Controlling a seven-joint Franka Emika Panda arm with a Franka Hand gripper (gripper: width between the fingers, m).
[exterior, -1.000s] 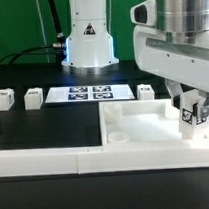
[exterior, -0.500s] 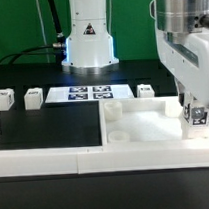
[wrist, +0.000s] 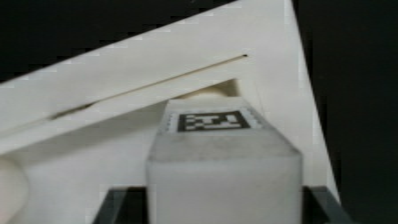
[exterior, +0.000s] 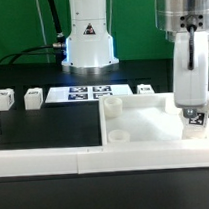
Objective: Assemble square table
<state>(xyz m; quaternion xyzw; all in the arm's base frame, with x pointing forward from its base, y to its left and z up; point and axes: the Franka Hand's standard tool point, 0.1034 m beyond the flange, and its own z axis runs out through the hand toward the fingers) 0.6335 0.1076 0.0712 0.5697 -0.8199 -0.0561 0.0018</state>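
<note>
Observing the scene, you find the pincer [exterior: 194,113] grasping a short white tagged block leg [exterior: 196,118] over the large white plastic square slab [exterior: 143,116], toward the exterior view's right.

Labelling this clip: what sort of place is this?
Likely a robotics lab bench: a flat white marker board on a black table, and a white robot gripper holding a tagged white block leg.

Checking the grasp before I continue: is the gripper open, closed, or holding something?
The gripper is shut on a white leg, at the corner of the square tabletop on the exterior view's right.
</note>
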